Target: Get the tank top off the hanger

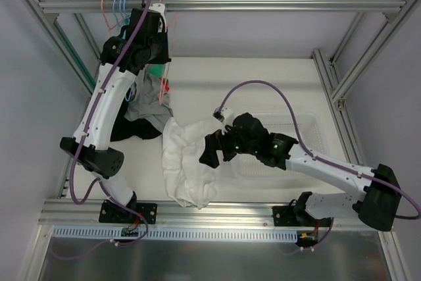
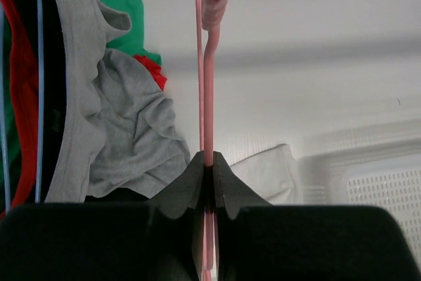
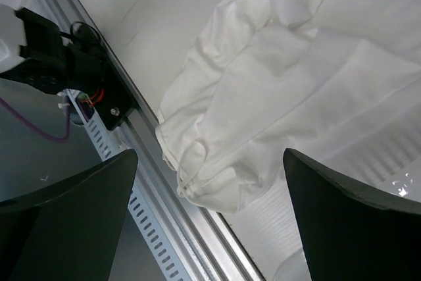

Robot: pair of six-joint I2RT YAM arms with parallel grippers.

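The white tank top (image 1: 187, 162) lies crumpled on the table near the front edge, off the hanger; it fills the right wrist view (image 3: 276, 77). The pink hanger (image 2: 208, 77) hangs bare from the top rail, and my left gripper (image 2: 208, 160) is shut on its thin pink rod, high at the back left (image 1: 154, 27). My right gripper (image 1: 212, 151) hovers over the tank top with its jaws wide apart and nothing between them; in its own view (image 3: 210, 182) the fabric lies below the fingers.
Grey, black, green and red garments hang by the left arm, also in the left wrist view (image 2: 125, 129). Blue hangers (image 1: 120, 6) hang on the rail. A clear plastic bin (image 1: 296, 143) sits at right. The front aluminium rail (image 3: 197, 228) is close below.
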